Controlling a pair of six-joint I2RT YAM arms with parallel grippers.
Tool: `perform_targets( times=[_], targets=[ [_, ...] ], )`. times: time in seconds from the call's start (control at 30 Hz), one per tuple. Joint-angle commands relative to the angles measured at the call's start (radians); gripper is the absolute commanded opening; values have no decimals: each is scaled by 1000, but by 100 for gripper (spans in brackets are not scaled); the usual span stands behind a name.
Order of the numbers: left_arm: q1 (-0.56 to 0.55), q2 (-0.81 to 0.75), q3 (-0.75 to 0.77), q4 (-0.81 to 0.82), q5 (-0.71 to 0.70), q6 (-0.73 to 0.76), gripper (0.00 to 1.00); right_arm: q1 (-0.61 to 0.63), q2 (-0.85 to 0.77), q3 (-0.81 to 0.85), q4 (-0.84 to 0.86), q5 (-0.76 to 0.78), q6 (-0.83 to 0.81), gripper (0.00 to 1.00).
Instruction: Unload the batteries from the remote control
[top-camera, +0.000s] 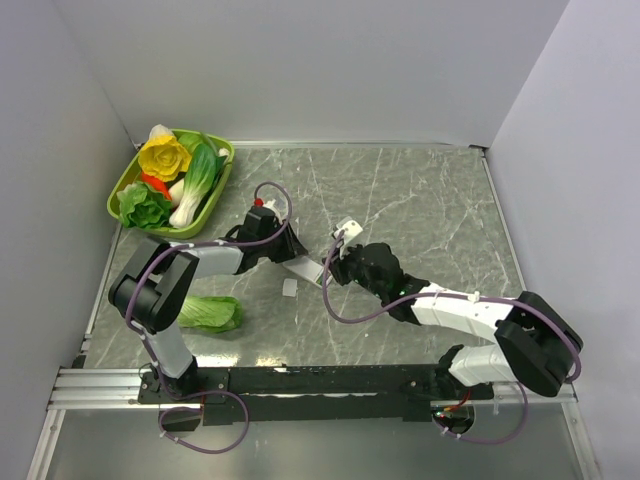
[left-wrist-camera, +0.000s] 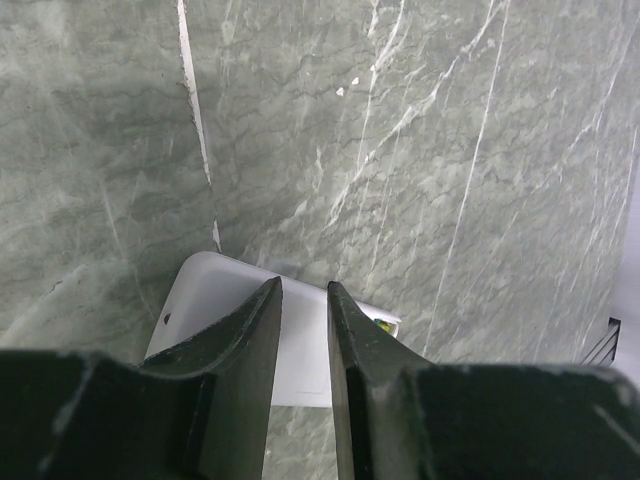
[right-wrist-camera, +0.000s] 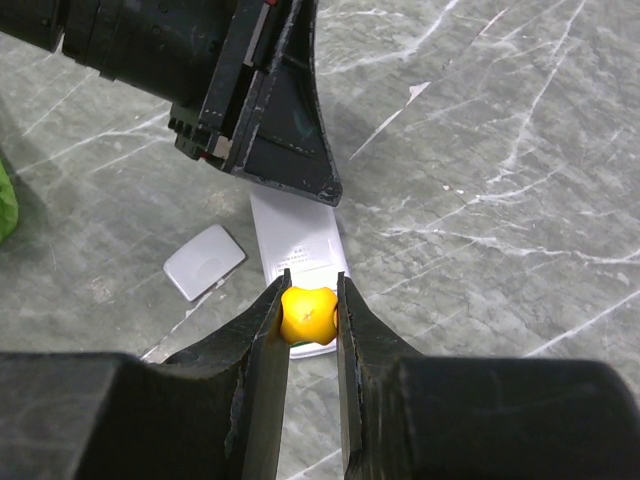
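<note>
Tabletop (top-camera: 430, 200) was a green marble-look slab with white veins, boxed in by plain grey walls (top-camera: 300, 60) at 9, 12 and 3 o'clock. A black mounting rail (top-camera: 320, 380) carried both arm bases at 6 o'clock.

Green basket (top-camera: 120, 192) sat in the 10 o'clock corner, full of toy vegetables. A loose leafy vegetable (top-camera: 212, 313) lay at 8 o'clock, just beside the left arm's elbow.

Remote control (right-wrist-camera: 296, 238) lay flat on the slab near table centre, with both tools meeting over it. A small white cover piece (right-wrist-camera: 204, 261) lay at its 9 o'clock in the right wrist view, near but not touching.

Left gripper (left-wrist-camera: 303, 286) was over the remote, fingers drawn close with only a narrow slit and nothing visible between them. From the right wrist view its tip sat on the remote's far end.

Right gripper (right-wrist-camera: 309, 280) was pinching the yellow-handled screwdriver (right-wrist-camera: 307, 315) by the handle, over the remote's near end. The shaft was hidden.

A green spot showed at one end of the remote in the left wrist view. Couldn't make out the batteries as separate items.
</note>
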Motion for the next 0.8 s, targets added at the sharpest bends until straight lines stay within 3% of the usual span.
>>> perform_targets(
  times=[0.0, 0.13, 0.43, 0.6, 0.77],
  targets=[
    [-5, 13, -27, -17, -4, -8, 31, 26, 11, -21, -37, 12, 74, 0],
    [-5, 16, -27, -37, -15, -3, 31, 28, -66, -149, 40, 43, 137, 0],
    [-5, 7, -54, -30, -27, -14, 31, 54, -133, -263, 91, 119, 211, 0],
    [-8, -4, -73, -22, -23, -28, 31, 57, -169, -228, 43, 141, 194, 0],
    [-25, -55, -97, -36, -47, -45, 31, 56, -189, -134, -108, 213, 169, 0]
  ],
)
